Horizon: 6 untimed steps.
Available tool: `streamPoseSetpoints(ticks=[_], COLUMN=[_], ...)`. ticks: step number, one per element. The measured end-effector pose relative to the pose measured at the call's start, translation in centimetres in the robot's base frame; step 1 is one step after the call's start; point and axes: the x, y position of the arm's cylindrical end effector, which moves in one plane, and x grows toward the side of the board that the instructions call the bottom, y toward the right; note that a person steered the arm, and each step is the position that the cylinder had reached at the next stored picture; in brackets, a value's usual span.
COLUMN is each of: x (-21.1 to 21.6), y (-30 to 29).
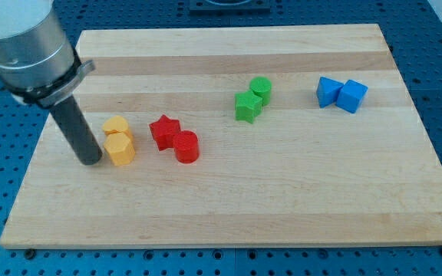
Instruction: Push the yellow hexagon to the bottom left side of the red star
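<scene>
**Eight blocks in four colour pairs, rod beside the yellows**

The wooden board (229,215) carries eight blocks: two yellow, two red, two green, two blue, each pair touching or nearly so.

My tip (90,160) rests on the board at the view's left, just at 9 o'clock of the yellow hexagon (120,149), very close to it; whether it touches cannot be told. The arm ends in a plain rod, so there are no fingers to be open or closed, and nothing is held.

The yellow hexagon lies at 6 o'clock of the second yellow block (116,127), whose shape is unclear, and the two touch. The red star (163,131) sits near the yellow pair, at about 2 o'clock of the hexagon, with a small gap between them. The red cylinder (186,146) touches the star at its 4 o'clock.

Further toward the view's right, the green star (246,106) sits at 7 o'clock of the green cylinder (260,88), touching it. Well apart, toward the view's top right, are two blue blocks: the blue cube (352,96) at 3 o'clock of the other blue block (328,91), touching, the latter's shape not clear.
</scene>
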Motion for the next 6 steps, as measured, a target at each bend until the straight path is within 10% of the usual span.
streamPoseSetpoints(ticks=[6], x=[-1.0], y=[4.6])
